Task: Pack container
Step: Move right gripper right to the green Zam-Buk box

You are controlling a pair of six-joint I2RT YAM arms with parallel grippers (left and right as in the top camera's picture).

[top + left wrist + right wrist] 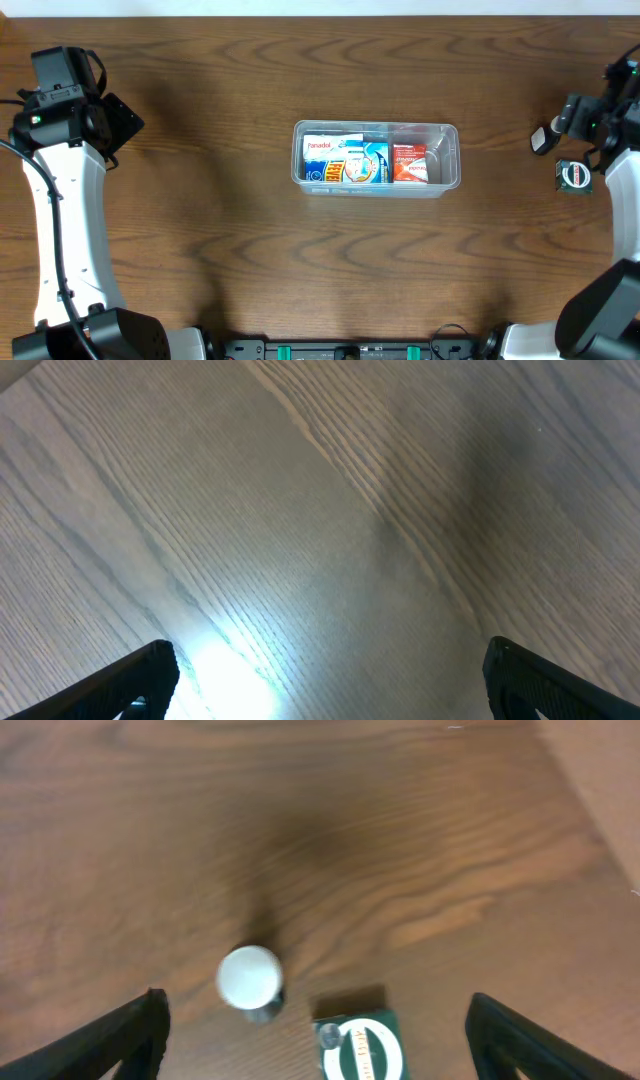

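Note:
The clear plastic container point(450, 132) lies in the middle of the table. Inside it are a white and blue Panadol box point(328, 150), a blue box point(366, 165) and a red box point(409, 162). My right gripper point(580, 122) point(318, 1010) hangs open at the far right, above a small white-capped bottle point(541, 139) point(250, 978) and a green box with a white ring point(573, 176) point(362, 1045); nothing is between its fingers. At the far left my left gripper point(122, 120) point(330, 665) stands open over bare wood.
The wooden table's far edge shows near the top of the overhead view. Both arm bases stand at the near edge. The table's right edge point(600, 790) shows in the top right corner of the right wrist view.

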